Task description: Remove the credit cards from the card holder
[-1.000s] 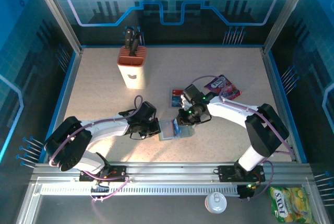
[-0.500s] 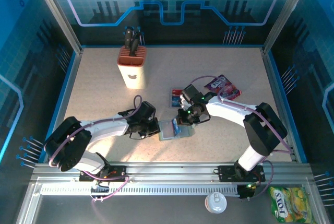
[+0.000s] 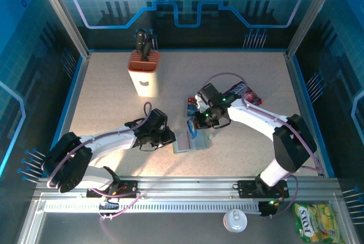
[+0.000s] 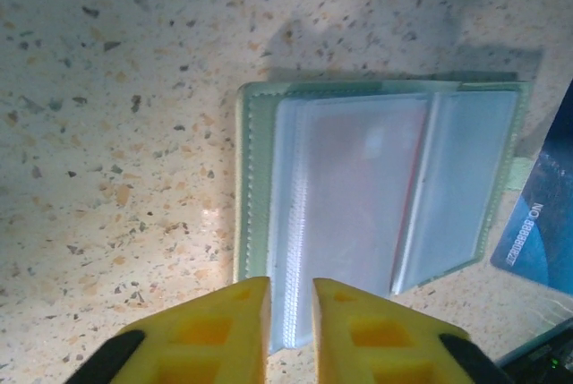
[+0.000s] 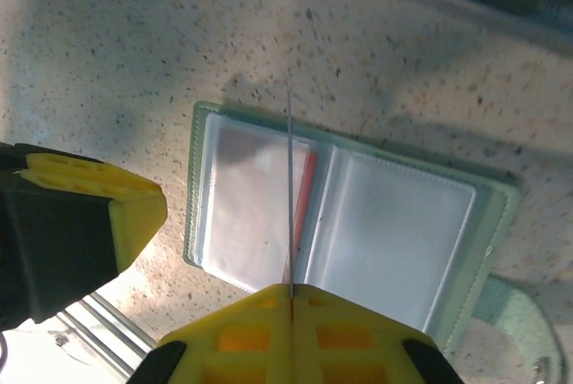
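Clamped shut in right hand: credit card, edge-on, straight above card holder. At its left edge: left hand, barely parted, grip unclear.

Matt speckled table, glossy clear plastic sleeves in card holder

The overhead view is sharp and blue-tinted. Wrist views are bright, with soft shadows across the table.
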{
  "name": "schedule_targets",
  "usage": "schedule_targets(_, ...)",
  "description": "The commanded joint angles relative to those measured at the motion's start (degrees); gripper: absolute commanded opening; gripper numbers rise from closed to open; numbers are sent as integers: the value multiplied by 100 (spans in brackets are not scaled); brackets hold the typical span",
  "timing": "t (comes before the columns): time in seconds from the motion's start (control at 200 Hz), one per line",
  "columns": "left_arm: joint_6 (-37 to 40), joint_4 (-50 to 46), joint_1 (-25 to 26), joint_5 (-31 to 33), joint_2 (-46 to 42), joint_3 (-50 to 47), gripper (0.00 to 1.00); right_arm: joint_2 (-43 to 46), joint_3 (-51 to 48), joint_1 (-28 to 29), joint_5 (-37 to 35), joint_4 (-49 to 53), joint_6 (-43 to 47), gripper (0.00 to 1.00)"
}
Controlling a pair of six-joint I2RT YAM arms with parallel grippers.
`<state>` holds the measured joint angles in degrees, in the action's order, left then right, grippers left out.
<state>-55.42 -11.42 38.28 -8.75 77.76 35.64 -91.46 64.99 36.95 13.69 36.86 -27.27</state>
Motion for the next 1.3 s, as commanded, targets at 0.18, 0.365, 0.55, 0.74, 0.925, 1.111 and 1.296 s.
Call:
schedule_targets(0.18,189,-569,-224,329,-682,-57,30,-241,1076,-262,-179,1292,2853,2)
schedule_targets(0.365,289,-854,-392,359,-922,-66,36,-493,1584,-430,-519,1637,4400,0)
schedule_targets(0.55,478,-1116,-493,388,-1126,13,45,-912,2290,-618,-444,2143,5697,0)
schedule_targets(0.74,601,-1256,-584,496,-1387,39,49,-1509,3142,-667,-510,2830,6740,1)
schedule_targets(0.925,497,-1337,-755,441,-1427,47,58,-2186,4022,-800,-733,3406,7091,1)
schedule_targets(1.111,531,-1349,-862,403,-1391,75,60,-2643,4639,-891,-824,3617,7242,1)
schedule_targets(1.296,556,-1295,-971,305,-1316,66,62,-3033,5111,-909,-807,3787,7331,2)
